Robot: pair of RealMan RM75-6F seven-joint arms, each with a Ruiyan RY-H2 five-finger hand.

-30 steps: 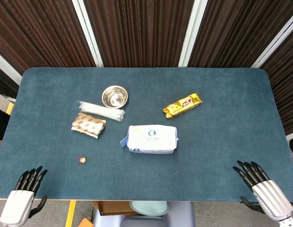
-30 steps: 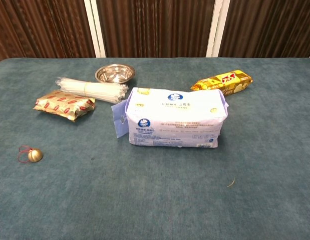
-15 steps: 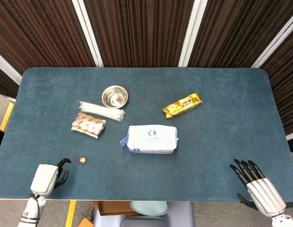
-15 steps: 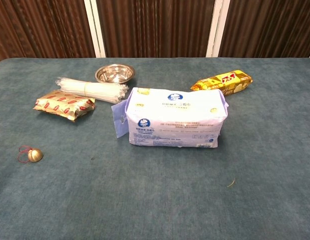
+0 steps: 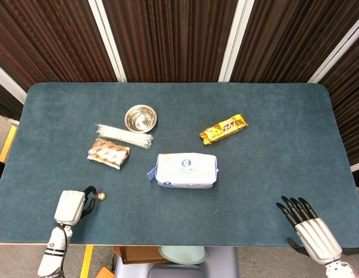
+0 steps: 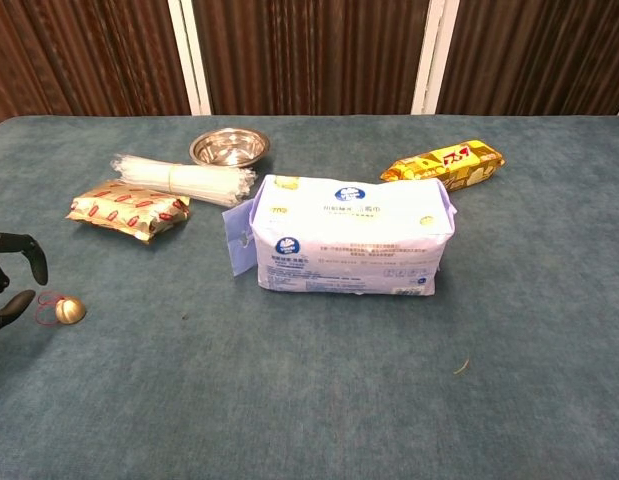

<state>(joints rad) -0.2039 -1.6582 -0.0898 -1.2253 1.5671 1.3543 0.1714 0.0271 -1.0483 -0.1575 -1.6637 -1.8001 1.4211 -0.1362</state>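
Head view alone shows right hand (image 5: 307,227), fingers spread, holding nothing. Left hand (image 5: 73,205) fingers apart, just beside small gold bell (image 6: 70,311) with red loop, near table's (image 5: 272,174) front-left edge.

Left hand (image 5: 73,205) sits just beside the small bell (image 5: 101,196); right hand (image 5: 307,229) lies spread, holding nothing, at the table's (image 5: 272,168) near edge.

- desk (image 5: 272,174), covered in blue-green felt
- steel bowl (image 5: 140,118) toward the back
- bundle of clear straws (image 5: 123,136) just in front of it
- red-gold snack pack (image 5: 108,153)
- white tissue pack (image 5: 186,170) mid-desk
- yellow biscuit pack (image 5: 223,128)
- little brass bell (image 5: 101,196) near the front left
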